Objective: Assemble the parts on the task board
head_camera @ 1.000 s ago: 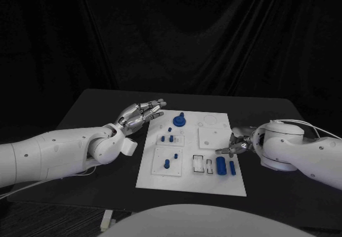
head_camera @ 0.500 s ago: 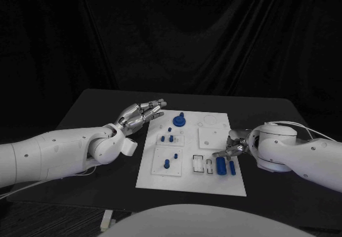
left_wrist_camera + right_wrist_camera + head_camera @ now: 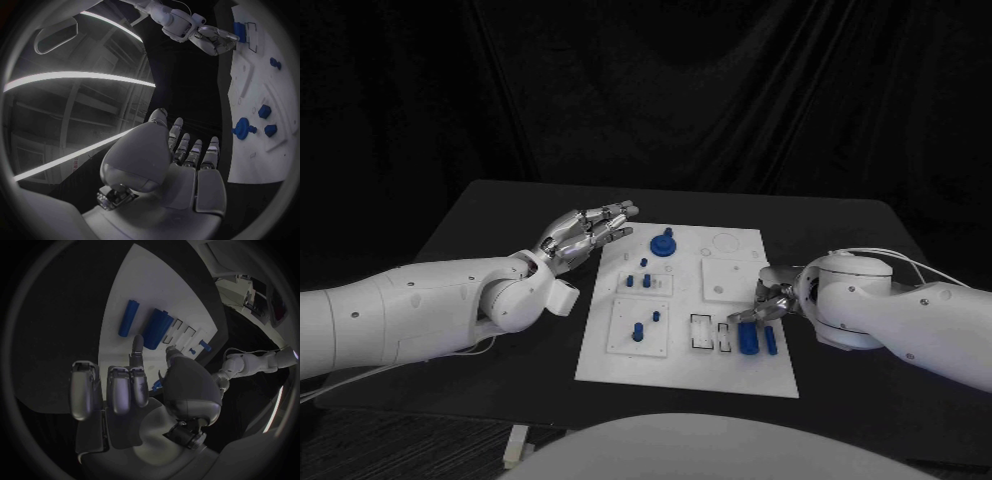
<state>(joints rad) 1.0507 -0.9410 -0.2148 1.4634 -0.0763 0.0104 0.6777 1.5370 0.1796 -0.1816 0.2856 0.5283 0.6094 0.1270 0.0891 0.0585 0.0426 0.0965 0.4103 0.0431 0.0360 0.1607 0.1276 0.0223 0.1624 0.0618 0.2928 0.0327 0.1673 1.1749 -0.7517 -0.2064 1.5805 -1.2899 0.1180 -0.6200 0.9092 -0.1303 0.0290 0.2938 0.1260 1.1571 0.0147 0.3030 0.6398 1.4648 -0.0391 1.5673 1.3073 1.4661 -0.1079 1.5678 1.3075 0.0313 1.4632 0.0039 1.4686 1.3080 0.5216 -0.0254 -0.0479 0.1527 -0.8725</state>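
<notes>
A: Where's the white rectangular task board (image 3: 687, 352)?
B: Mid-table on the black tabletop (image 3: 488, 215), small blue plastic parts (image 3: 749, 336) on it.
A: The hands?
B: Silver left hand (image 3: 584, 232) spread beside the board; silver right hand (image 3: 769, 298) above the long parts, grip unclear.

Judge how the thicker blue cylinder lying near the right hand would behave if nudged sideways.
The thicker blue cylinder lies on its side on the flat task board, so it would probably roll. It looks like rigid plastic, likely stiff and light. Its smooth round surface may slip under the right hand.
</notes>
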